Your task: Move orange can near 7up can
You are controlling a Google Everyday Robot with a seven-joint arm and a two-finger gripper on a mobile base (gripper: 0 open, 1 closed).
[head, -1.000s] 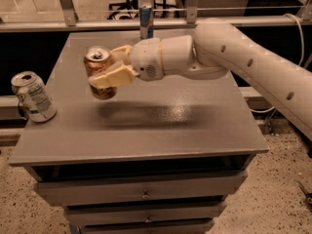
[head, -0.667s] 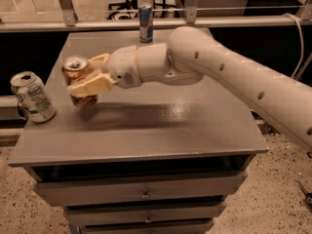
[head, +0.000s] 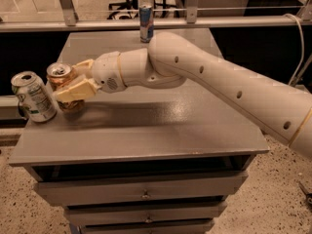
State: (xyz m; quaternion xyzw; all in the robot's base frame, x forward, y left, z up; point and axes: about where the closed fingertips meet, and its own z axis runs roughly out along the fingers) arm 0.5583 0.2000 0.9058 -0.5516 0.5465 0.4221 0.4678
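Note:
The orange can (head: 62,81) stands upright at the left edge of the grey table (head: 146,126), its silver top and tab showing. My gripper (head: 72,82) is opening around the orange can, with one finger (head: 77,90) across its front and the other behind it. The can's base is at or just above the tabletop. The 7up can (head: 33,96), white and green with a printed label, stands just left of the orange can at the table's left edge, a small gap between them. My arm reaches in from the right.
A slim blue-and-silver can (head: 146,23) stands at the table's far edge. The table is a drawer cabinet with drawers (head: 144,195) below. A metal rail (head: 219,21) runs behind it. The floor drops away left and right of the table.
My gripper has carried the orange can leftwards and down across the table, from about a can's width away to right beside the 7up can. The 7up can has not moved.

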